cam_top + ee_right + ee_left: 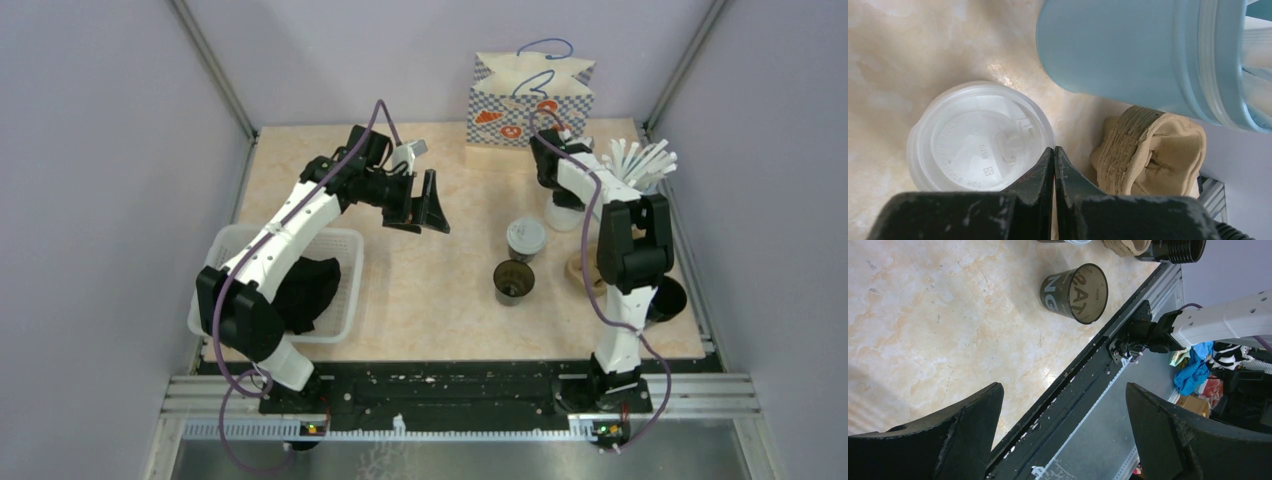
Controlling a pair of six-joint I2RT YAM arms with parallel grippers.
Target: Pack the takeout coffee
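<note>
Paper bag (pixel 530 100) stands at the far edge; its inside can't be seen. Nearer than the bag, 1 lidded takeout cup (pixel 526 238) is seen upright, w/ 1 lidless dark cup (pixel 514 282) just beside it, on the side away from the bag. White basket (pixel 345 285), well left of the bag, holds a dark lump, not identifiable. Blue tumbler (pixel 1128 50), right of the bag, is filled w/ white sticks (pixel 640 160). 1 white lid (pixel 980 137) is seen under the right gripper (pixel 1054 160), which is pinched closed on nothing; whether a cup sits beneath can't be told. Left gripper (pixel 1062 390) is spread wide, empty.
</note>
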